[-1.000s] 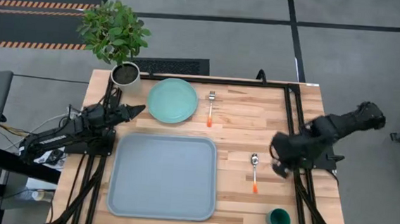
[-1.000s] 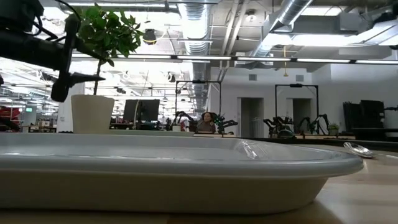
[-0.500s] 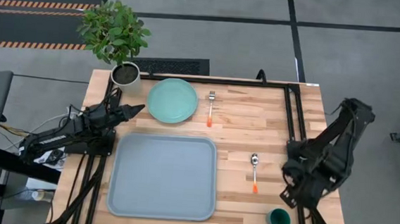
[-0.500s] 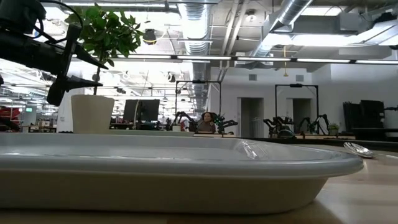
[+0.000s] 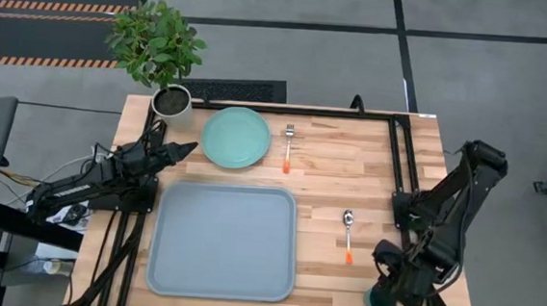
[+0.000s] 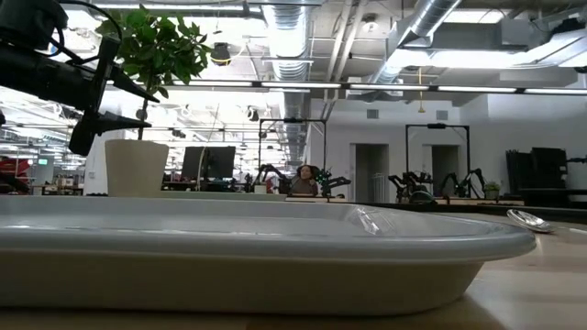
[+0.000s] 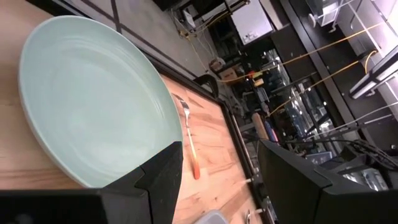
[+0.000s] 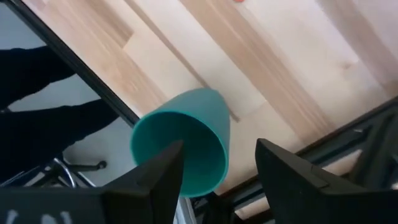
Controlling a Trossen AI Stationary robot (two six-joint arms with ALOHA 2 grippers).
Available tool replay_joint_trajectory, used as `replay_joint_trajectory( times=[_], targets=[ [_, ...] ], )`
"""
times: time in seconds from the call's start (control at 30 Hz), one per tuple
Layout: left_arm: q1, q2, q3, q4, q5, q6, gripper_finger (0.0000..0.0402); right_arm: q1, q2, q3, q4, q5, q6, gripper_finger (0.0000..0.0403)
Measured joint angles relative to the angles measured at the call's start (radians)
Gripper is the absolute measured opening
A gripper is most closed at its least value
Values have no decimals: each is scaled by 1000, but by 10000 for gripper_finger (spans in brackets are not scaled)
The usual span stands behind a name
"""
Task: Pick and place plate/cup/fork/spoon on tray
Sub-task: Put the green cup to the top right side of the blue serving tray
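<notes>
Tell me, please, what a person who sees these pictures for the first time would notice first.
Probably the big grey-blue tray, lying with nothing in it at the table's middle. Next, the right gripper with open fingers over the small green cup at the near right corner. The mint plate waits beside a potted plant, near the left gripper.

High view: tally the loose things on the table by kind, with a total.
Plate: 1
Cup: 1
Fork: 1
Spoon: 1
Tray: 1
Potted plant: 1
Total: 6
</notes>
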Motion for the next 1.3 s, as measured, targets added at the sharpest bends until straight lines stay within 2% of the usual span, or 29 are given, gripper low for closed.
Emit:
replay_joint_trajectory(
  times=[0.23,0.57,0.67,0.83,0.87,1.1,1.3],
  targets=[
    [0,0,0,0,0,0,196,72,2,-85,106,-2,19,225],
    [0,0,-1,0,-1,0,196,138,17,-184,193,-10,137,214],
    [0,0,-1,0,-1,0,196,129,17,-191,205,-33,138,175],
    [0,0,-1,0,-1,0,196,109,17,-192,211,-36,96,37],
    [0,0,-1,0,-1,0,196,101,16,-192,215,-37,82,21],
    [0,0,-2,0,-1,-1,196,-2,-9,-170,181,-36,-82,8],
    [0,0,-2,0,-10,0,196,-162,-116,-158,51,-34,-290,7]
  ],
)
